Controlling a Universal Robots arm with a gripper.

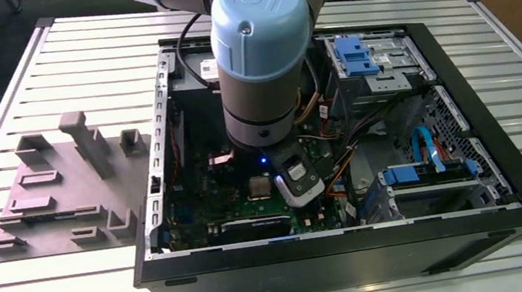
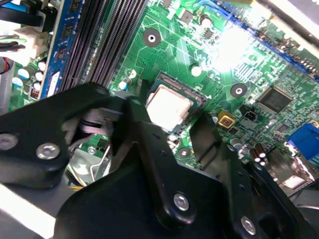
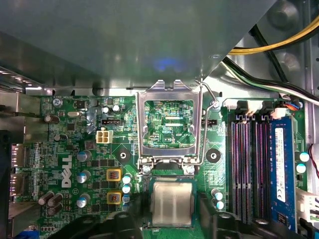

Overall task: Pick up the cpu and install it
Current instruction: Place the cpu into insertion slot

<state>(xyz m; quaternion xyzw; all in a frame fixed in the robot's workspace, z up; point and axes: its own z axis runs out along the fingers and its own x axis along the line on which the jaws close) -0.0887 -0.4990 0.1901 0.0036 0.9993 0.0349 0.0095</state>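
Gripper (image 3: 173, 208) open, one finger on either side of the cpu (image 3: 172, 199), holding nothing. The cpu lies flat in its socket on the motherboard (image 3: 75, 149), beside the raised metal frame (image 3: 169, 89).

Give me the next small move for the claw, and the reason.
Probably lift the claw straight up. The cpu lies flat in its socket, the jaws stand apart from both its sides, and the socket's frame stands open.

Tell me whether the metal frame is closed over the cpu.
No: in the first wrist view the metal frame lies flipped open beside the cpu, board showing through it.
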